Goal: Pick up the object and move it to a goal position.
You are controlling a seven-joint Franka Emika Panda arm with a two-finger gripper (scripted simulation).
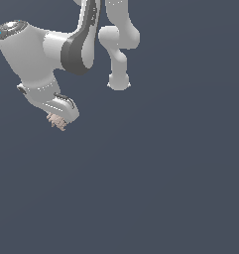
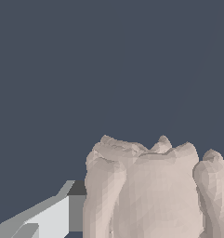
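The object (image 1: 57,120), a pale pinkish-beige lump with a ridged, jagged outline, sits at the tip of my jaws (image 1: 59,119) and projects just past the white hand housing in the exterior view. In the wrist view the object (image 2: 155,190) fills the lower part of the picture directly ahead of the camera, with 1 grey-white finger (image 2: 48,216) lying against its side. The second finger is hidden behind the lump.

Jaw state: I judge my jaws closed onto the object, since it hangs at their tip with no visible support beneath it. The exact opening cannot be read, because only 1 finger shows.

Reason for the hold: the lump is much smaller than my hand, so the grip is taken at the fingertips, leaving only the lump's far end exposed beyond them.

No bench edge and no goal marker appear in either view; the background is uniform dark blue-grey. How far the goal position lies from my jaws cannot be told.

Risk, as a judgement: the irregular surface offers uneven contact, so rotation within the grip is possible during transport.
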